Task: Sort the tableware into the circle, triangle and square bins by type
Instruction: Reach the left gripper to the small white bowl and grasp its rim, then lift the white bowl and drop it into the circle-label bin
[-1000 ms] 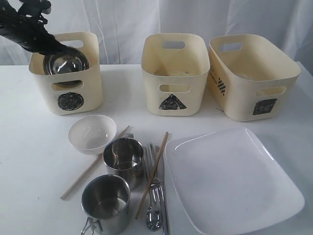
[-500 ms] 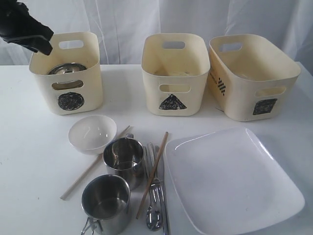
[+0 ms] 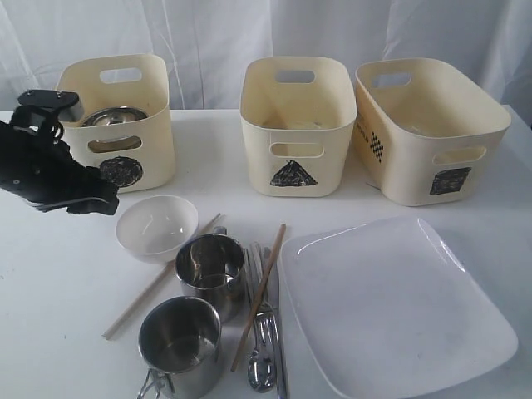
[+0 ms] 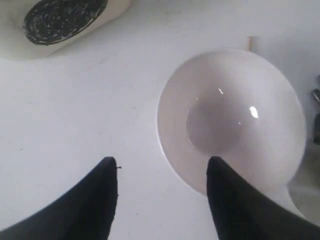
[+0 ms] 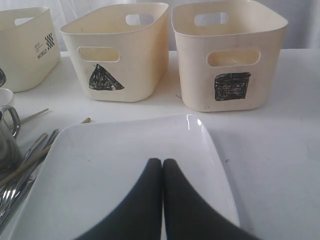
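Left gripper (image 4: 162,161), fingers spread, over the rim of the small white bowl (image 4: 235,115). Right gripper (image 5: 162,161), fingers pressed together, above the square plate (image 5: 115,155). Steel bowl (image 3: 112,115) inside the circle bin (image 3: 154,150).

Three bins (image 3: 158,141) (image 3: 328,133) (image 3: 407,158), two bowls (image 3: 112,116) (image 3: 156,226), two steel cups (image 3: 209,266) (image 3: 179,342), two chopsticks (image 3: 158,278) (image 3: 259,295) and one square plate (image 3: 399,307) sat there, cutlery (image 3: 264,353) too bunched to count.

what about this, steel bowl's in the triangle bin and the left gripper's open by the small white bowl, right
Not quite. The exterior view shows the steel bowl in the circle bin, not the triangle bin. The left gripper is indeed open by the small white bowl.
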### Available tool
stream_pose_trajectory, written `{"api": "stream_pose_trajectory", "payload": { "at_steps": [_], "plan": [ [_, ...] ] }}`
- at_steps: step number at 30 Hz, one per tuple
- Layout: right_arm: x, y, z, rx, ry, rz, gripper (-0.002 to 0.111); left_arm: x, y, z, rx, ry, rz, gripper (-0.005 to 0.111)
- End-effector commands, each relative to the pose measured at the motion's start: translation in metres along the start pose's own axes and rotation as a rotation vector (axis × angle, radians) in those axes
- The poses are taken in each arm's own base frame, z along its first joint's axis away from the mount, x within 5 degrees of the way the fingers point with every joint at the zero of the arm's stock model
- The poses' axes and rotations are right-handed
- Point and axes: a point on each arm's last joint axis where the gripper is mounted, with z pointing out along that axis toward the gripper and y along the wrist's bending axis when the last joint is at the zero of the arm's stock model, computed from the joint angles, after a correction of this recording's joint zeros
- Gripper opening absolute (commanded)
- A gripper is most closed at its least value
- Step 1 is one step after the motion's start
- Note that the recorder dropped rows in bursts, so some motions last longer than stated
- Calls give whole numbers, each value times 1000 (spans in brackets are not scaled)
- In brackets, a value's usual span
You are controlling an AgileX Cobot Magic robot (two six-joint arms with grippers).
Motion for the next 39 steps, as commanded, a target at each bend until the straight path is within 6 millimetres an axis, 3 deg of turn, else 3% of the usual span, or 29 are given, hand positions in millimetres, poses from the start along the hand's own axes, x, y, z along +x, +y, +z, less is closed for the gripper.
{"api": "stream_pose_trajectory", "payload": {
  "at_steps": [1,8,24,27,33,39],
  "plan": [
    [1,0,0,-2,-12,5,0,2,2,23,-10,-1,-39,59],
    [1,0,0,-2,-12,5,0,7,1,50,-12,21,-68,59],
    [1,0,0,-2,-12,5,0,12,-10,88,-36,32,-30,59],
    [1,0,0,-2,-12,5,0,11,-9,90,-46,20,-29,46],
    [1,0,0,-2,-12,5,0,0,-8,72,-86,-55,57,0],
    [1,0,0,-2,-12,5,0,-29,-16,22,-112,-208,169,0]
  ]
}}
